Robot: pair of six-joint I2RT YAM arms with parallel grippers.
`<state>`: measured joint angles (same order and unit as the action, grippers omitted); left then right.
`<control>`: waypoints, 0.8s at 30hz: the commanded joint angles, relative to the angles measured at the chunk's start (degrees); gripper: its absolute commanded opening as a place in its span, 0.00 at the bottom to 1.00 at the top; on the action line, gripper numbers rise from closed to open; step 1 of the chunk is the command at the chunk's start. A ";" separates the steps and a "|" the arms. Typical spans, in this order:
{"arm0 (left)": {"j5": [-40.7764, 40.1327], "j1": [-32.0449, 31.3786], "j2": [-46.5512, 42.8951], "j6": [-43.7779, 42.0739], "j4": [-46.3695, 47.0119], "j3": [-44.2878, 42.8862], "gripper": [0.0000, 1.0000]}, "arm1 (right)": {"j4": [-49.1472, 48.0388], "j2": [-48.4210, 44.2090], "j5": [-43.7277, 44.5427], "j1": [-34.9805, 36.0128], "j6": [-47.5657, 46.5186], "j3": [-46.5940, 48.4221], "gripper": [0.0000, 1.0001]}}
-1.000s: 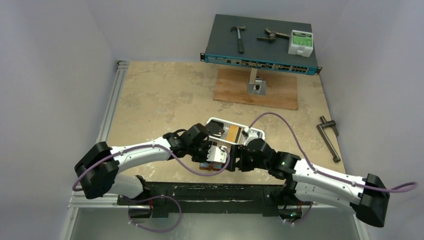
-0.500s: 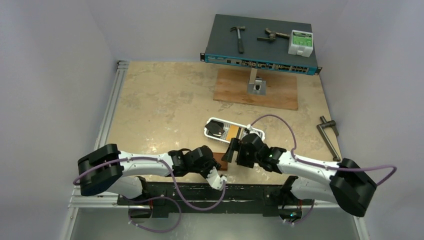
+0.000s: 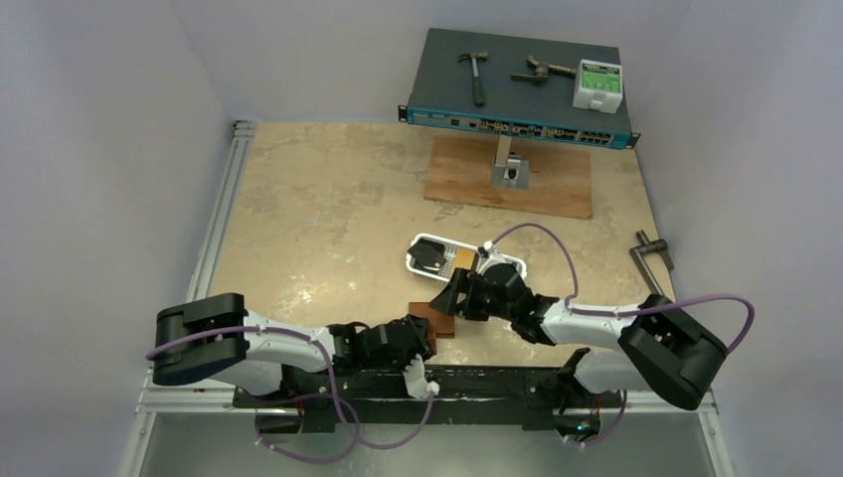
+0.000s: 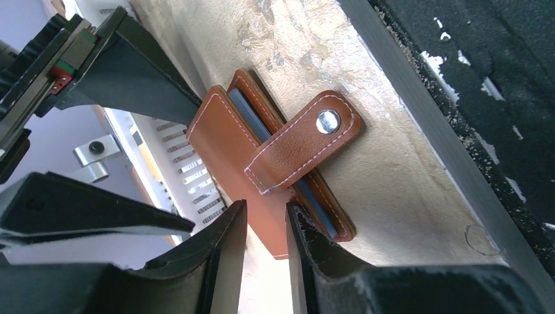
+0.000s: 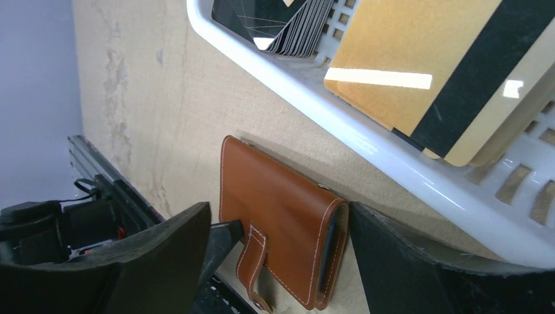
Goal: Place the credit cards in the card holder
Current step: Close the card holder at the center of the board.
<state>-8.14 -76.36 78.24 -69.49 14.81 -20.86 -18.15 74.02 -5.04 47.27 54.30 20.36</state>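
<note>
Card holder lies folded at the near edge of the tabletop, about midway along it. A bluish card shows inside and the snap tab lies across its cover. Your left jaws stand narrowly apart beside it, gripping nothing. Your right jaws gape wide, empty, either side of it. Black cards and an orange-yellow card sit in the white tray just behind.
</note>
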 commanded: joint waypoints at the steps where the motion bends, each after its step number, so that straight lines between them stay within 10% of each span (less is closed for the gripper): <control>1: 3.36 -1.16 4.01 1.29 -9.71 3.55 0.29 | -13.43 1.40 -4.67 0.19 2.55 -7.88 0.76; 10: 3.25 -1.51 4.07 3.21 -8.13 2.75 0.29 | -52.24 11.00 -13.11 1.30 10.14 -17.66 0.45; 14: 3.44 -1.51 4.57 4.55 -8.03 1.46 0.29 | -61.32 15.11 -16.05 1.69 10.97 -17.51 0.13; 21: -0.62 -0.86 3.10 7.42 -9.52 -1.77 0.29 | -56.85 9.52 -17.23 1.66 10.24 -15.61 0.00; 24: -0.70 4.48 -0.11 14.74 -20.58 -9.24 0.30 | -37.97 -2.08 -15.14 1.66 4.94 -11.71 0.00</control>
<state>-12.32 -77.08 78.35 -65.34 11.86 -23.92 -64.25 84.62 -13.08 47.09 62.98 1.93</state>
